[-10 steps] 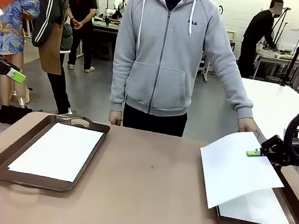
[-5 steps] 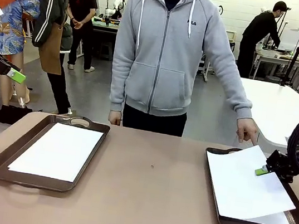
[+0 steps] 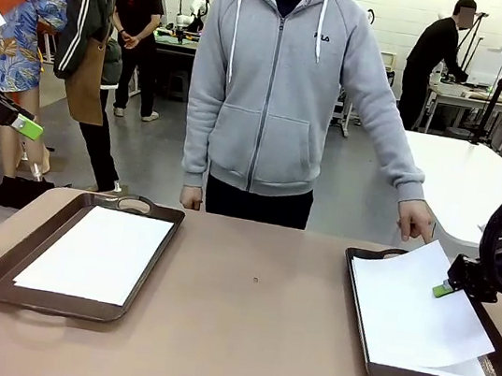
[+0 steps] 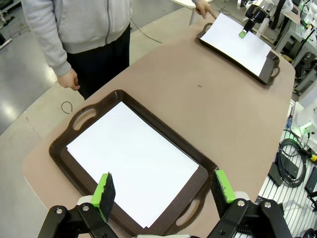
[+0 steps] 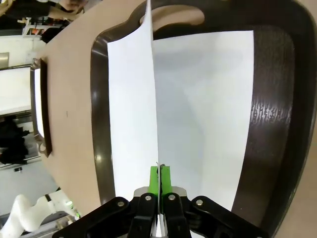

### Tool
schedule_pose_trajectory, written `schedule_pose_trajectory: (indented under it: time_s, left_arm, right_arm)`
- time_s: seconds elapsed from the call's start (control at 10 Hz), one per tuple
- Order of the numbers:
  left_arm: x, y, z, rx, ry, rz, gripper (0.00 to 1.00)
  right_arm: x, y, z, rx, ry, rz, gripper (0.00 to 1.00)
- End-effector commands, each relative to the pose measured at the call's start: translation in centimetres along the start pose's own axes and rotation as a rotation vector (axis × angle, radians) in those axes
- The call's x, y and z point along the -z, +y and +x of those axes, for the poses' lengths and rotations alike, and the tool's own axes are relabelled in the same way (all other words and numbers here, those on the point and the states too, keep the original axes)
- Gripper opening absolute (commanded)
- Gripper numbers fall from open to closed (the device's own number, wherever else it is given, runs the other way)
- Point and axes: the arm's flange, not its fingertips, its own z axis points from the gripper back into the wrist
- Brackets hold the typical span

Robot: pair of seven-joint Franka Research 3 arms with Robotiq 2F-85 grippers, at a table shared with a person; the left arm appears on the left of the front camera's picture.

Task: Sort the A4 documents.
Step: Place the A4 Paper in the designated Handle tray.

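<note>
Two dark brown trays hold the A4 documents. In the left tray one white sheet lies flat. My left gripper hangs open above that tray's near end, holding nothing. In the right tray a white sheet lies flat, and a second sheet rests over it, slightly curled. My right gripper is shut on this top sheet's right edge. In the right wrist view the gripper pinches the sheet edge-on above the lower sheet.
A person in a grey hoodie stands at the table's far side. One of the person's hands points a finger down at the right tray's far corner; the other hangs at the table edge. Bare brown tabletop lies between the trays.
The right gripper has moved right and down with the sheet, which went from hanging over the tray's left rim to lying inside the tray. The person's hand turned to point.
</note>
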Motion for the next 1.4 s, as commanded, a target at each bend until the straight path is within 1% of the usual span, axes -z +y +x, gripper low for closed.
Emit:
schedule_pose_trajectory:
  time_s: [0.0, 0.4, 0.5, 0.6, 0.7, 0.8, 0.9, 1.0, 1.1, 1.2, 1.3]
  left_arm:
    - [-0.1, 0.1, -0.2, 0.012, -0.007, -0.005, 1.0]
    - [-0.1, 0.1, -0.2, 0.012, -0.007, -0.005, 1.0]
    - [-0.1, 0.1, -0.2, 0.012, -0.007, -0.005, 1.0]
    - [-0.1, 0.1, -0.2, 0.012, -0.007, -0.005, 1.0]
    - [-0.1, 0.1, -0.2, 0.012, -0.007, -0.005, 1.0]
    - [-0.1, 0.1, -0.2, 0.012, -0.007, -0.005, 1.0]
    - [-0.1, 0.1, -0.2, 0.012, -0.007, -0.005, 1.0]
    - [-0.1, 0.1, -0.2, 0.012, -0.007, -0.005, 1.0]
    - [-0.1, 0.1, -0.2, 0.012, -0.007, -0.005, 1.0]
    - [-0.1, 0.1, -0.2, 0.012, -0.007, -0.005, 1.0]
    - [-0.1, 0.1, -0.2, 0.012, -0.007, -0.005, 1.0]
  right_arm:
    - [0.7, 0.1, -0.9, 0.002, -0.009, -0.063, 0.01]
    - [0.9, 0.3, -0.5, -0.007, 0.01, -0.119, 0.01]
    - [0.8, 0.6, -0.4, -0.005, 0.004, -0.145, 0.08]
    - [0.7, 0.8, -0.3, -0.011, 0.001, -0.153, 0.21]
    - [0.7, 1.0, -0.3, -0.019, -0.006, -0.175, 0.28]
    - [0.7, 1.2, -0.3, -0.022, -0.013, -0.2, 0.41]
    - [0.6, 1.4, -0.3, -0.027, -0.027, -0.224, 0.48]
    - [0.3, 1.6, -0.3, -0.027, -0.042, -0.244, 0.61]
    - [-0.1, 1.7, -0.4, -0.027, -0.06, -0.274, 0.68]
    - [-0.3, 1.9, -0.5, -0.022, -0.066, -0.287, 0.81]
    - [-0.3, 1.9, -0.6, -0.019, -0.068, -0.296, 0.88]
